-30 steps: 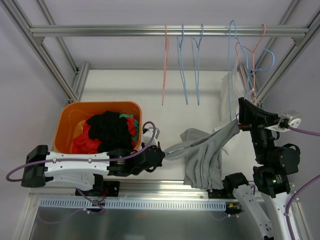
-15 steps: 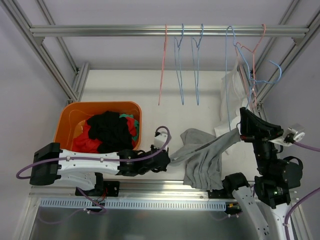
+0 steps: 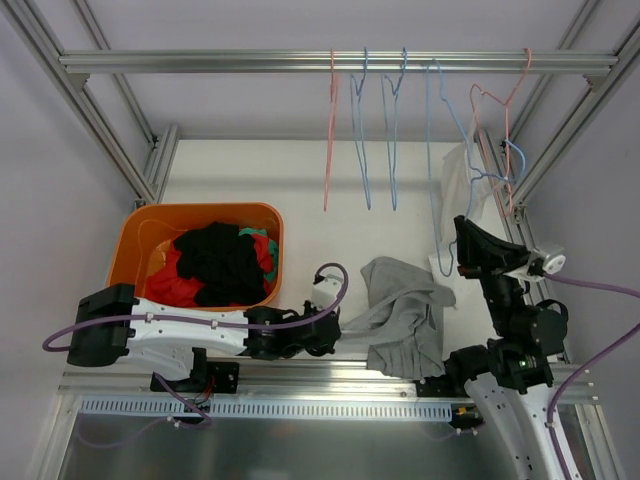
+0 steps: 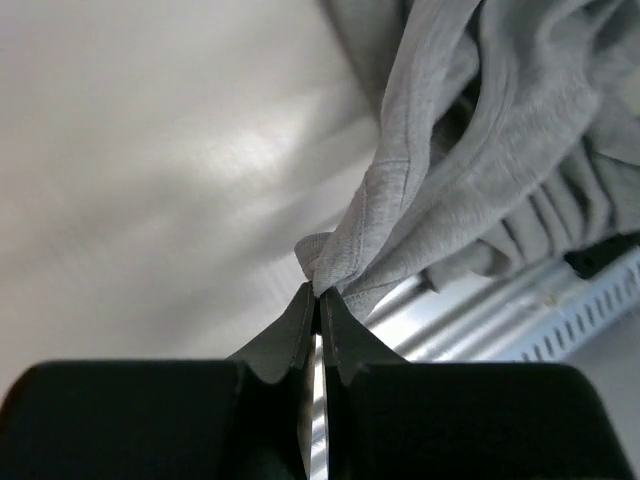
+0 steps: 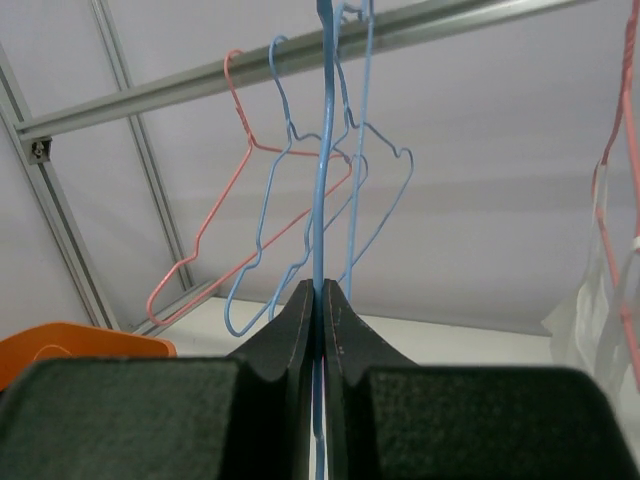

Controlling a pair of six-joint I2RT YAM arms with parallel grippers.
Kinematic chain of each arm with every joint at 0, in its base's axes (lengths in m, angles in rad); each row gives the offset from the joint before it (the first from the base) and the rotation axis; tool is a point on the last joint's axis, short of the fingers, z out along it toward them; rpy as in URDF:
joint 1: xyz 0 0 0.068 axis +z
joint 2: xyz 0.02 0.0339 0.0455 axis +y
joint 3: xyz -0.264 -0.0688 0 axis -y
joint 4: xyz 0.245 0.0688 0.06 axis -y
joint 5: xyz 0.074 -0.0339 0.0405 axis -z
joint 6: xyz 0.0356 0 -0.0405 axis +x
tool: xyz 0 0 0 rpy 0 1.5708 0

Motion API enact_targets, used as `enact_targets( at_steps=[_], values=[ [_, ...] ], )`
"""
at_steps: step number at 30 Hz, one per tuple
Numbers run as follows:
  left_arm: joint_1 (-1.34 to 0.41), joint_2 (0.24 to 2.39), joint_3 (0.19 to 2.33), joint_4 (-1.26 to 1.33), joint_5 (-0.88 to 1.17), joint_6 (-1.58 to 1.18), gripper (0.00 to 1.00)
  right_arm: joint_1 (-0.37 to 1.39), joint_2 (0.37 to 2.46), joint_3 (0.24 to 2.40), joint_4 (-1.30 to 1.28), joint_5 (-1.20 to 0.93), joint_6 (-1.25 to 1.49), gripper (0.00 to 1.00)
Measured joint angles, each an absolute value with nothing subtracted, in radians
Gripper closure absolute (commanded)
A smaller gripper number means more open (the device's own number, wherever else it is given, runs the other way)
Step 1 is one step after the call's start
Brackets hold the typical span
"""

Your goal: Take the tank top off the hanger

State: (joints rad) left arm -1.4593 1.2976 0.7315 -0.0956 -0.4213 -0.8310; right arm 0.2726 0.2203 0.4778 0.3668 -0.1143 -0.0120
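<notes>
The worktop (image 3: 250,170) is white and flat, with pale purple walls around it. A silver metal frame stands over it, and a bar (image 3: 200,61) runs across above the far edge.

There are two arms. There is one orange bin (image 3: 130,240) by the left edge, full of black and red clothes (image 3: 220,260). There is one grey tank top (image 3: 405,320). On the bar I can count two pink hangers (image 3: 330,130) and three blue hangers (image 3: 362,130) for sure. There is also a bit of blue wire near the right pink one that I cannot sort out. Something white and thin (image 3: 460,180) hangs near the right edge.

The tank top lies in a bunched heap on the worktop at the near edge, right of the middle. It is not on any hanger.

The top view shows the bin, both arms and the whole heap. Only the left wrist view shows the pinch up close. There the left gripper (image 4: 318,300) is closed tight on a folded edge of the tank top (image 4: 470,150), just above the worktop (image 4: 150,150). Only the right wrist view looks up at the bar from below. There the right gripper (image 5: 320,290) is closed tight on the thin wire of a blue hanger (image 5: 322,150), with a corner of the bin (image 5: 60,345) low on the left
</notes>
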Motion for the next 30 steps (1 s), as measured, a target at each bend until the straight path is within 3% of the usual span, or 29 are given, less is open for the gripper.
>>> enact_targets(
  at_steps=[4, 7, 8, 10, 19, 25, 30],
  values=[
    [-1.436, 1.295, 0.722, -0.216, -0.530, -0.962, 0.99, 0.273, 0.144, 0.543, 0.280, -0.091, -0.034, 1.00],
    [-1.422, 1.287, 0.714, -0.272, -0.574, -1.009, 0.81, 0.273, 0.134, 0.648, 0.099, -0.089, -0.043, 1.00],
    [-1.423, 1.282, 0.714, -0.287, -0.586, -1.012, 0.59, 0.273, 0.146, 0.711, -0.002, -0.094, -0.043, 1.00],
    [-1.423, 1.269, 0.714, -0.302, -0.593, -1.005, 0.02, 0.273, 0.164, 0.789, -0.114, -0.102, -0.041, 1.00],
    [-1.423, 1.050, 0.715, -0.339, -0.601, -0.894, 0.01, 0.273, 0.311, 1.011, -0.487, -0.079, -0.039, 1.00],
    [-1.423, 0.912, 0.722, -0.347, -0.539, -0.791, 0.01, 0.273, 0.627, 1.225, -0.571, -0.042, -0.073, 1.00],
    [-1.423, 0.922, 0.744, -0.350, -0.462, -0.721, 0.01, 0.273, 0.889, 1.383, -0.564, -0.009, -0.100, 1.00]
  ],
)
